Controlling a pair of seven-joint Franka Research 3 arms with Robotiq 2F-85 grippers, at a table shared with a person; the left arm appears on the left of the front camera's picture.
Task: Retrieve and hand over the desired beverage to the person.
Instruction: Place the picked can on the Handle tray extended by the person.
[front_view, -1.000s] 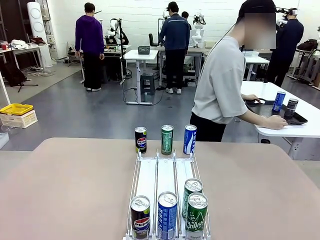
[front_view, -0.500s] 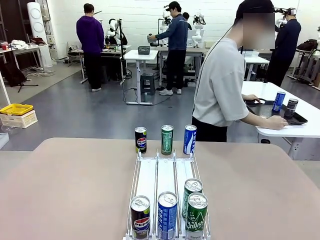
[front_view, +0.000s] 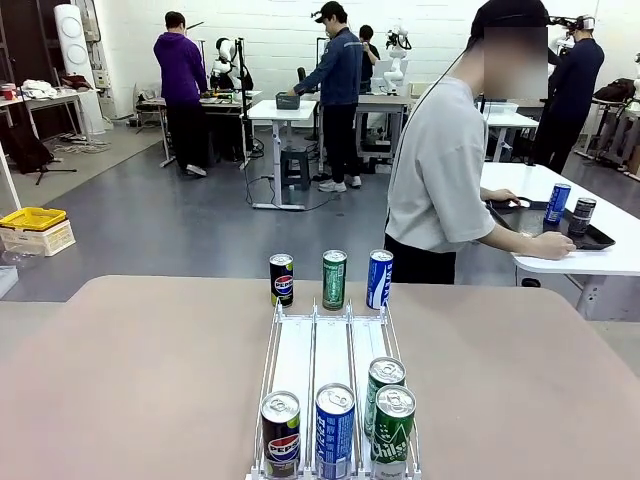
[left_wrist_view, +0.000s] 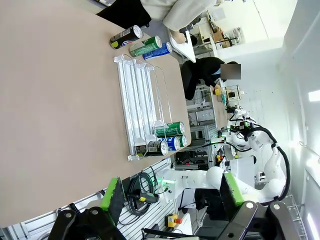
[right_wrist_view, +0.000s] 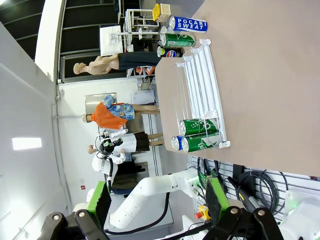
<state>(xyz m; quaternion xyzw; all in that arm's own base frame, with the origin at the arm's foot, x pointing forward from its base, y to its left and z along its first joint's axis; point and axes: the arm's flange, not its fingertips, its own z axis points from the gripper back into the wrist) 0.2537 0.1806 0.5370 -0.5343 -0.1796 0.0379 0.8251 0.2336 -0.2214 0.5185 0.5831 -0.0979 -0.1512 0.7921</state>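
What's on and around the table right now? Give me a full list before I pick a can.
Table: one, tan, bare apart from rack and cans.
Rack: one, white, three lanes, middle of table.
Far cans: three, upright beyond the rack's far end; Pepsi can black, green can, Pocari Sweat can blue.
Near cans: four at the rack's near end; black Pepsi, blue, two green in one lane.
Side table: one, white, holding a dark tray with two cans.
Person: one, grey top, turned toward the side table.
Left gripper: jaws open, nothing between.
Right gripper: jaws open, nothing between.
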